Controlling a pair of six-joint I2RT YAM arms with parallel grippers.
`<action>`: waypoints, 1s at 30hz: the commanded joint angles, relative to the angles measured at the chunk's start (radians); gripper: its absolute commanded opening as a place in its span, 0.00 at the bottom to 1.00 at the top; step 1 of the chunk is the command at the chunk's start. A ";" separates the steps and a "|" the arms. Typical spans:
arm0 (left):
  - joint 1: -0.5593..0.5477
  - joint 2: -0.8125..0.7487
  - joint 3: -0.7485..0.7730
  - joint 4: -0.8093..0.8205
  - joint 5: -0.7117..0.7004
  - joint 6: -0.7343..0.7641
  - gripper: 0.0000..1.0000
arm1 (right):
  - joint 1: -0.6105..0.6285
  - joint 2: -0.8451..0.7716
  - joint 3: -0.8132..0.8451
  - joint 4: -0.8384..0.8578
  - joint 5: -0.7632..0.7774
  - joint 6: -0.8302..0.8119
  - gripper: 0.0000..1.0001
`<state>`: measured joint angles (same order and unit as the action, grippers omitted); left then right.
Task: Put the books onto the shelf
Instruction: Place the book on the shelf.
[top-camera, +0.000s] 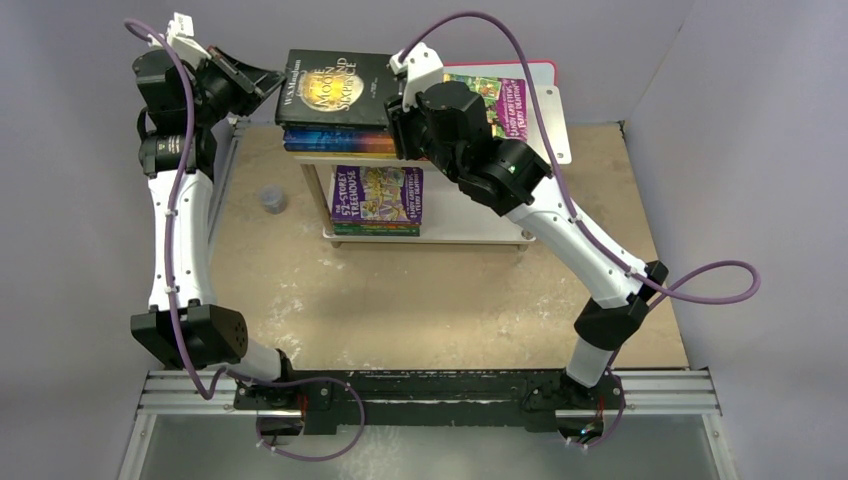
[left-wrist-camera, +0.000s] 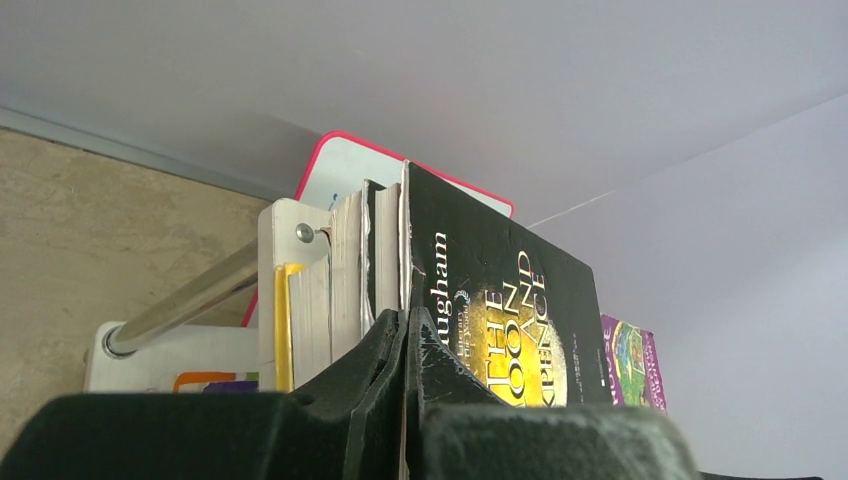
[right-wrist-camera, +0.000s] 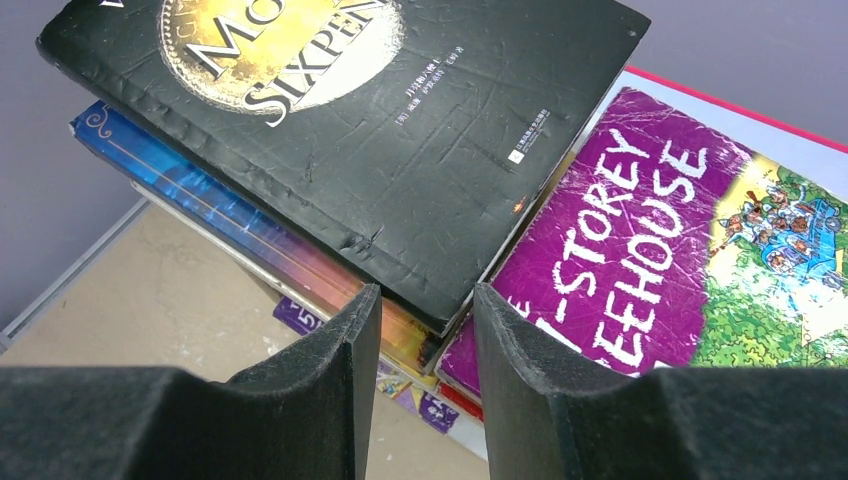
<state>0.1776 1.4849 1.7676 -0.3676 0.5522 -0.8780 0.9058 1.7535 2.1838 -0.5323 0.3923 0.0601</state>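
Your right gripper stands with its fingers apart, and the near corner of the black "Moon and Sixpence" book sits in the gap between the tips, clear of both pads. Your left gripper is pressed shut, its tips right against the opposite edge of that book; you can't tell whether the cover is nipped.

Your right arm reaches in with its elbow out wide and the wrist bent toward the stack. Your left arm runs straight up its side, wrist turned inward.

The book has a creased black cover with a gold disc. It lies flat on a blue book atop the shelf, and a purple Treehouse book lies just beyond the right fingertip.
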 joint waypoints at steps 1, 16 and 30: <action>0.003 0.007 -0.012 0.084 0.026 -0.015 0.01 | -0.013 -0.001 0.004 0.049 0.053 -0.004 0.41; 0.010 -0.011 0.130 -0.110 -0.101 0.117 0.48 | -0.028 -0.084 -0.038 0.066 -0.086 0.087 0.64; 0.013 -0.191 -0.082 -0.059 -0.020 0.181 0.62 | -0.036 -0.100 -0.053 0.060 -0.107 0.219 0.66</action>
<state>0.1833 1.3823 1.7737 -0.5312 0.4274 -0.7284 0.8745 1.6676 2.1265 -0.5098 0.2707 0.2310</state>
